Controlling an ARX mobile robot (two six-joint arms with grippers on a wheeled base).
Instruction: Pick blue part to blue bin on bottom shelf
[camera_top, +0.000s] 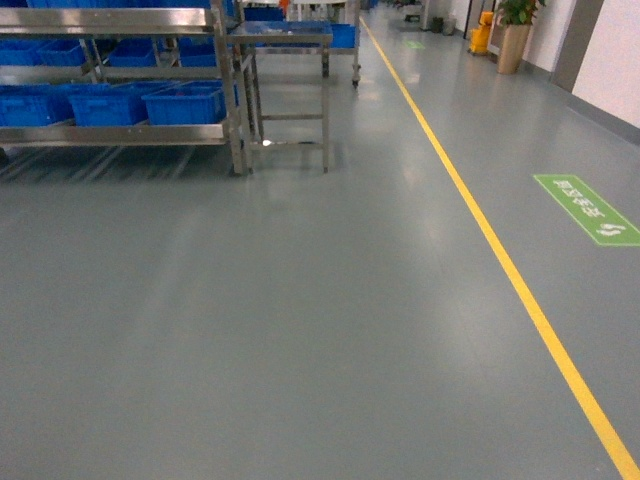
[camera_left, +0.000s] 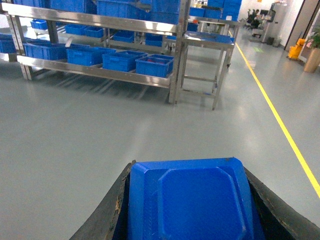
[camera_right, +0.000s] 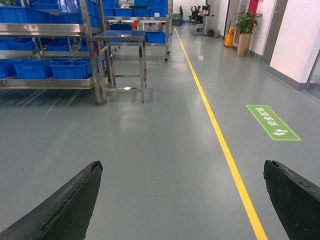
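- L wrist view only: left gripper (camera_left: 192, 210) closed on a blue part (camera_left: 192, 200), a glossy moulded plastic piece with a raised chamfered panel, between dark rubbery fingers (camera_left: 102, 215).
- R wrist view: right gripper (camera_right: 182, 200) wide open, nothing in it.
- Head view shows neither gripper.
- Bottom shelf (camera_left: 100, 72) of the stainless rack, well apart across the grey floor (camera_top: 300, 330), carries blue bins (camera_left: 154, 65).
- Yellow line (camera_top: 520, 290), green floor sign (camera_right: 272, 122) to the right.

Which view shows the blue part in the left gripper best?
Left wrist view: the blue part fills the foreground between the left gripper fingers. The head and right wrist views do not show it.
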